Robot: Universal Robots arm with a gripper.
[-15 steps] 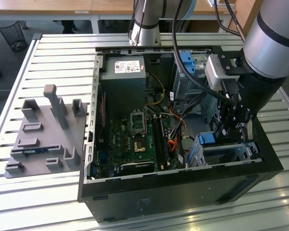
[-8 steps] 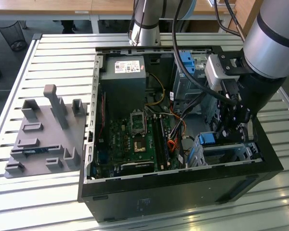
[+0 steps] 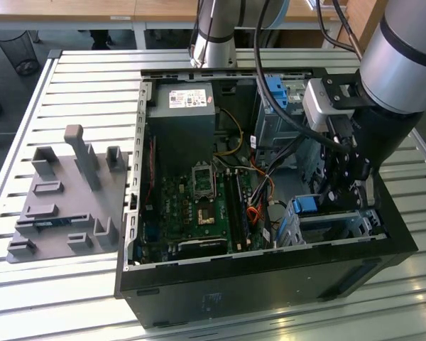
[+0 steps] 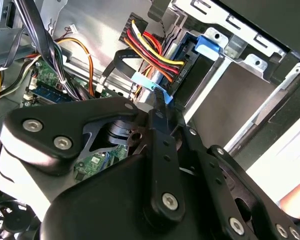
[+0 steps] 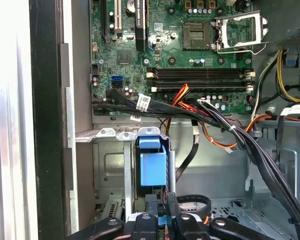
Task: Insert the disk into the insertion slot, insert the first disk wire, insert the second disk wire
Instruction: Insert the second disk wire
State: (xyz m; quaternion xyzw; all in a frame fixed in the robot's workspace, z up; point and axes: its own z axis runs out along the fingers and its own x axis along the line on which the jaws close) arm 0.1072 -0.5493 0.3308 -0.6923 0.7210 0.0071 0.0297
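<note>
Arm [image 3: 401,53]: silver-grey tube segments, black joint housing
Wrist block [image 3: 319,103]: white box
Cables [image 3: 270,78]: black, looped along arm
Gripper [image 4: 162,107]: black linkage plates, silver screw heads, narrow black fingertips
Base column [image 3: 214,32]: pale grey

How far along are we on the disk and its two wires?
Done, it seems: the disk, in its blue carrier, sits inside the insertion slot, and the multicoloured wire connector looks plugged into its end. In hand: the hand is shut on the blue connector of a flat black cable, right beside that plug. Left: seating this second wire; I cannot tell whether it is home.
</note>
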